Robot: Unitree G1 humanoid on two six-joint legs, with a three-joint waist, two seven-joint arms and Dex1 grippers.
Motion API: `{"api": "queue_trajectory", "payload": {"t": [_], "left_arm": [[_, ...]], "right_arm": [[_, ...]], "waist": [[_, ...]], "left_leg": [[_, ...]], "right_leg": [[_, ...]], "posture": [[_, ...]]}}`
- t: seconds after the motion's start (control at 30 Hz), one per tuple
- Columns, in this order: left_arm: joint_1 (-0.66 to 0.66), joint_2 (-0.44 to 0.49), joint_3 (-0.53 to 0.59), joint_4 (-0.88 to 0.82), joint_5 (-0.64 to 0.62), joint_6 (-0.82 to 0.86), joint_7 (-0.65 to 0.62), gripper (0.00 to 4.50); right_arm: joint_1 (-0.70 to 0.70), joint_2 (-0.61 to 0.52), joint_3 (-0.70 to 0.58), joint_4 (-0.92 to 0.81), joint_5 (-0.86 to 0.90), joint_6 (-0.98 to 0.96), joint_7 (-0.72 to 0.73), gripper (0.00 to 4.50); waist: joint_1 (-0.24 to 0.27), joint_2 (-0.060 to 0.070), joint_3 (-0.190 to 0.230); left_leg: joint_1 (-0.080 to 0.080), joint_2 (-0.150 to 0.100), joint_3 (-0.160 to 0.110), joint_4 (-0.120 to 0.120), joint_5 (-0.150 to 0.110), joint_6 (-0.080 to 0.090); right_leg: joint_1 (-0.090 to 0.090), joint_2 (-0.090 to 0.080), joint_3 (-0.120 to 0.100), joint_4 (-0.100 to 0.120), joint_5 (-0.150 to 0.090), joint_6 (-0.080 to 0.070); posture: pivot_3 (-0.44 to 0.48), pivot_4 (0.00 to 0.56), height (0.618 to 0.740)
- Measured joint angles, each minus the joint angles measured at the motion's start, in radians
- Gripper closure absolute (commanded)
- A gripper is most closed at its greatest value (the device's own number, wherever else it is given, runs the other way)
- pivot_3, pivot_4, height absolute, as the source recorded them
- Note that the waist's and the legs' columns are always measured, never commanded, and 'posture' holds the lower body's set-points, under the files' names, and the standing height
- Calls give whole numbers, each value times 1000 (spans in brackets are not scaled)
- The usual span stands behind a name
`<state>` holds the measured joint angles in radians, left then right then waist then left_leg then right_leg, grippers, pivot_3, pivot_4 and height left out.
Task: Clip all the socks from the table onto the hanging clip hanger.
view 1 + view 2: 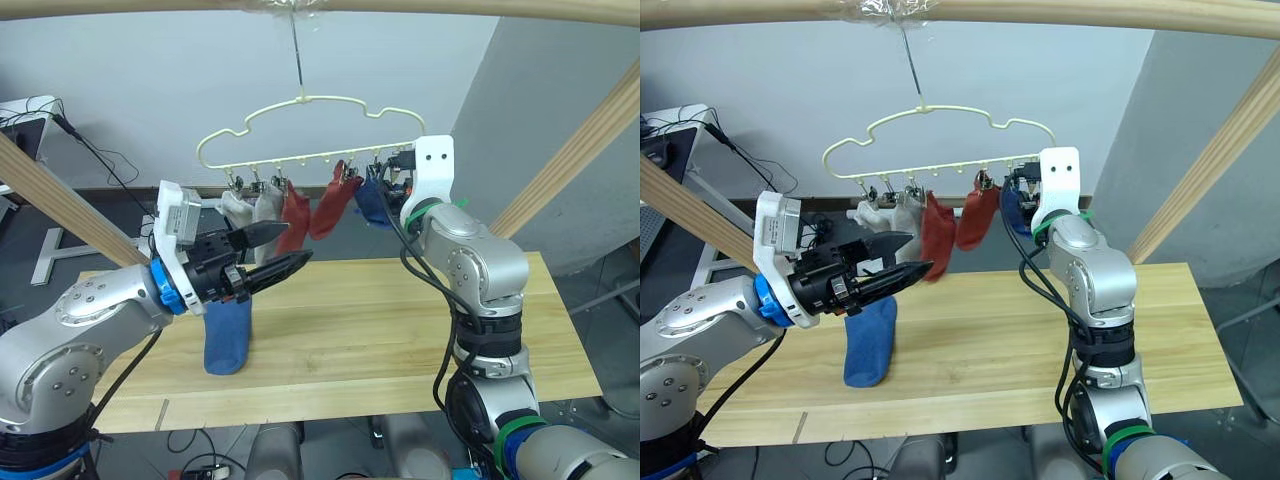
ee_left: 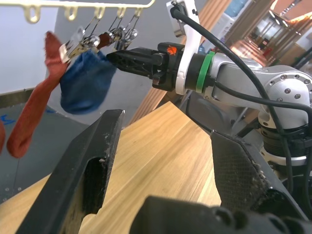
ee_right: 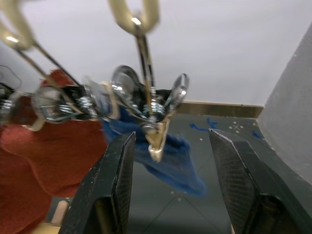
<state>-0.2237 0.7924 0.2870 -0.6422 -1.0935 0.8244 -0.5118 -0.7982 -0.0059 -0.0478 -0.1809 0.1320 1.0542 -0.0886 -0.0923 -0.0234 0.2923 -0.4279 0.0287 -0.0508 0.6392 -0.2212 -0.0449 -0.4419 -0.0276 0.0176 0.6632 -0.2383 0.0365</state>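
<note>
Soft knit, so the last blue sock (image 1: 227,336) will flop and fold. It lies flat on the table, below the left gripper (image 1: 268,252) in view; the parted fingers don't pinch it. I'd grab near the cuff. Right gripper (image 3: 168,161), fingers apart, faces the end clip (image 3: 155,122) on the hanger (image 1: 310,125).

Clip hanger (image 1: 310,125): pale yellow wire, wavy outline; clips (image 3: 146,105) shiny silver metal. Hung socks along the row: two light grey (image 1: 252,207), two rust-red (image 1: 310,212), one blue (image 1: 372,200). Sixth sock (image 1: 227,335): plain blue knit, lying on the table below the left gripper (image 1: 290,248) in view. Surface (image 1: 400,330): light natural wood, visible grain. Fingers (image 2: 83,185) on both grippers black; right gripper (image 2: 114,57) has a green ring behind it, left a blue one.
</note>
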Motion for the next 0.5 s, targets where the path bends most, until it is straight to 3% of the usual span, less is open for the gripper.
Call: {"api": "queue_trajectory", "payload": {"t": [0.47, 0.5], "left_arm": [[12, 0, 3, -16, -4, -2, 29, 1252], [13, 0, 3, -16, -4, -2, 30, 1217]], "right_arm": [[-70, 11, -10, 49, -30, -39, -21, 2037], [-74, 13, -10, 49, -31, -39, -21, 2213]], "waist": [[4, 0, 1], [4, 0, 1]], "left_leg": [[-1, 1, 0, 0, 0, 0], [-1, 1, 0, 0, 0, 0]], "right_leg": [[-1, 1, 0, 0, 0, 0], [-1, 1, 0, 0, 0, 0]], "posture": [[-105, 310, 740], [-107, 310, 740]]}}
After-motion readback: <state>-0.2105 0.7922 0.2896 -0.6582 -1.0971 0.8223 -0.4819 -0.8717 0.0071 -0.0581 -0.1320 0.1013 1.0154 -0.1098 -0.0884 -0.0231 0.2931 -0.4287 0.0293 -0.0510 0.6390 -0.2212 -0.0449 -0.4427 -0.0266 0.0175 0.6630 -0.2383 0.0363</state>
